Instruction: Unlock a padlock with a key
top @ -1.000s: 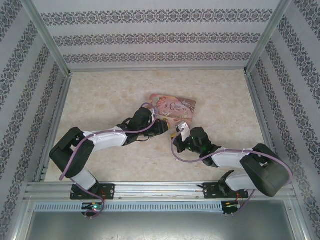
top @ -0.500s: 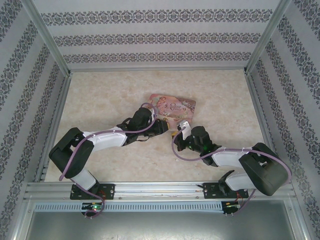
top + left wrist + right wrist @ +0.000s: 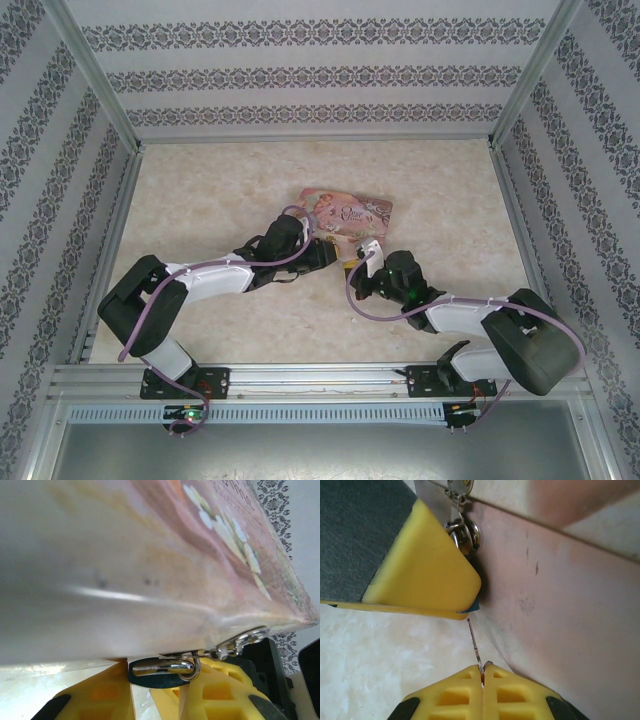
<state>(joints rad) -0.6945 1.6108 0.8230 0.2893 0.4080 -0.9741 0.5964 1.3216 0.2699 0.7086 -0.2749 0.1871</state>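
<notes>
Black-and-white arms, purple cables, yellow jaws.

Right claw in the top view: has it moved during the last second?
Yes, slightly. The right claw has crept up the picture, toward the near edge of the pink box, which has stayed put.

Little can be read with certainty. The lid of the pink box carries a short line of curly dark lettering set among its printed flowers, but in the top view it is too small to make out more than 'Once' and 'Time'. In the left wrist view, the same lettering runs along the upper edge of the lid at a steep slant, cut off and blurred, so no letters can be told apart.
</notes>
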